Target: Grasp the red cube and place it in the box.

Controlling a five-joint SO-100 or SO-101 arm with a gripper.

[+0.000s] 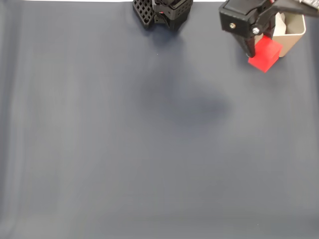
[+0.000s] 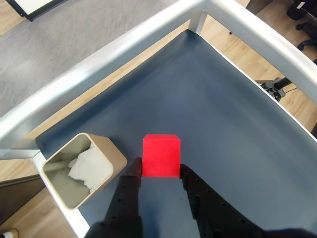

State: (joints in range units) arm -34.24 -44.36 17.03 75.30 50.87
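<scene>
Work surface: dark blue-grey mat (image 1: 149, 159), bare across most of the fixed view. In the wrist view the mat ends at a silver metal frame (image 2: 124, 44) that meets in a corner; wood floor and grey carpet lie beyond it. A black perforated arm base (image 1: 162, 12) sits at the top edge of the fixed view, cut off by the frame border.

The box (image 2: 114, 153), beige with rounded corners, stands at the mat's edge, to the left of the gripper in the wrist view. Something white and crumpled (image 2: 89, 168) lies inside it; what it is cannot be made out. In the fixed view the box (image 1: 294, 35) is at the top right, partly covered by the arm and cut by the picture edge.

The red cube (image 2: 161, 155) is pinched between the two black fingers (image 2: 130, 178) of the gripper (image 2: 159, 171), one finger on each side face. It is just beside the box and outside it. In the fixed view the cube (image 1: 265, 54) overlaps the box's lower left wall; whether it rests on the mat or is lifted cannot be told.

Arm: enters from the top right in the fixed view, gripper (image 1: 256, 52) pointing downward.
</scene>
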